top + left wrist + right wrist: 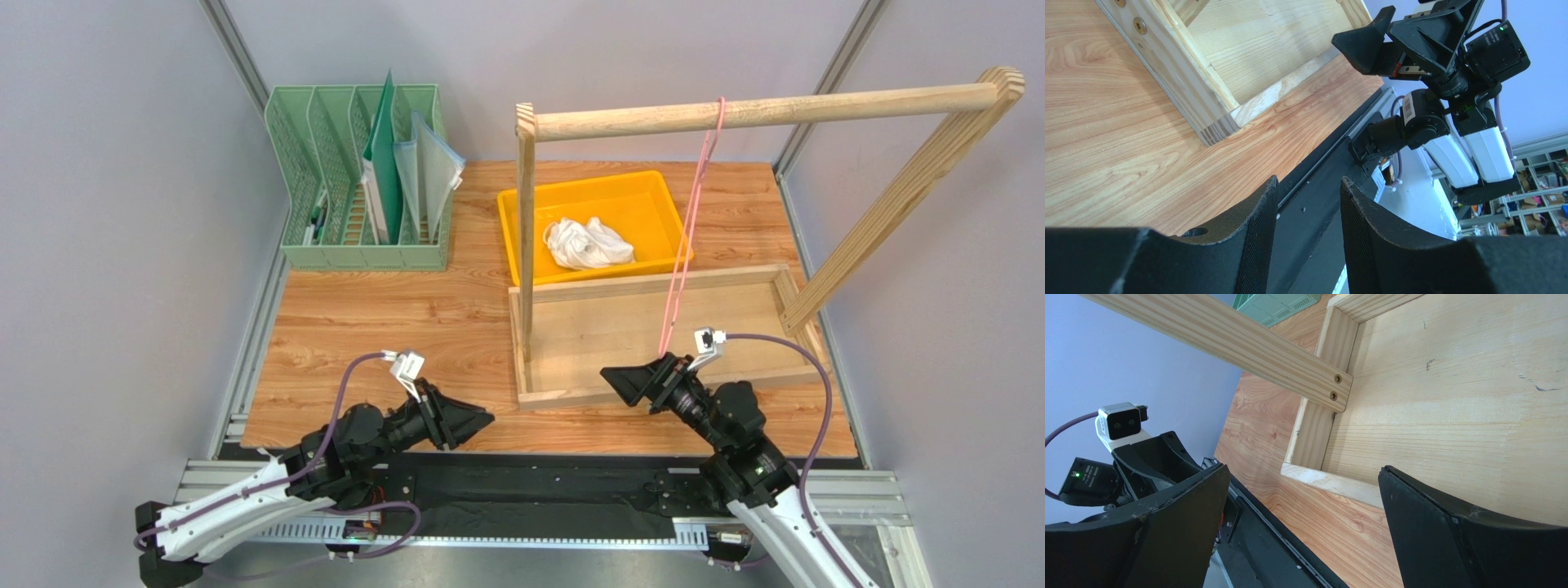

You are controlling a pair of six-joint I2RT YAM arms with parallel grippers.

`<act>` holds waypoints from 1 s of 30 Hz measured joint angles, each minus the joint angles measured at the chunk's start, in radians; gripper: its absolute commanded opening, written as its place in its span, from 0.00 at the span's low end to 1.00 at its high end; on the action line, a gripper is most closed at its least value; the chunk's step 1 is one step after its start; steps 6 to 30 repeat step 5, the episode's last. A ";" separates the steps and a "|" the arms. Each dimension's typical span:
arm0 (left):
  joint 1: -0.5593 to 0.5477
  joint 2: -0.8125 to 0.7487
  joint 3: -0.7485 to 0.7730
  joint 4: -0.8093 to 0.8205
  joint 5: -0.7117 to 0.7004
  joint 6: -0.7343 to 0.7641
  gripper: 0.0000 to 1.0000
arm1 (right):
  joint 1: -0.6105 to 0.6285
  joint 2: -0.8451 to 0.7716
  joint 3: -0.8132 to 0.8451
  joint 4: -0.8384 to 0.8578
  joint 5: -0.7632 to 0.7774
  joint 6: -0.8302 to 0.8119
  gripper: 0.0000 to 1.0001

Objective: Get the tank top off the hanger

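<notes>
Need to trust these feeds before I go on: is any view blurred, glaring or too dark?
Top external: even light, soft shadows, no glare; white tank top in the yellow bin and thin pink hanger both sharp. Left wrist: table grain crisp; left claw a near-black mass along the bottom, little detail. Right wrist: wooden tray grain sharp; right claw equally dark.

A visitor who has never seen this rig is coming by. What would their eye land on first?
The tall wooden rail frame over the right half of the table, with the pink hanger dangling bare from its bar. Behind it, the white tank top lies crumpled in the yellow bin. A green file rack stands at the far left.
</notes>
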 measured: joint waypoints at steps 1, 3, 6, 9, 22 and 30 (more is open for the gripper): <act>0.000 0.000 0.000 0.000 -0.003 -0.002 0.48 | 0.004 0.000 0.000 0.000 0.004 -0.005 1.00; 0.000 0.000 0.000 0.000 -0.009 -0.003 0.48 | 0.013 0.000 0.000 -0.001 0.013 -0.012 1.00; 0.000 0.000 0.000 0.000 -0.016 -0.003 0.48 | 0.029 0.000 0.000 -0.001 0.027 -0.015 1.00; 0.000 0.000 0.000 0.000 -0.016 -0.003 0.48 | 0.029 0.000 0.000 -0.001 0.027 -0.015 1.00; 0.000 0.000 0.000 0.000 -0.016 -0.003 0.48 | 0.029 0.000 0.000 -0.001 0.027 -0.015 1.00; 0.000 0.000 0.000 0.000 -0.016 -0.003 0.48 | 0.029 0.000 0.000 -0.001 0.027 -0.015 1.00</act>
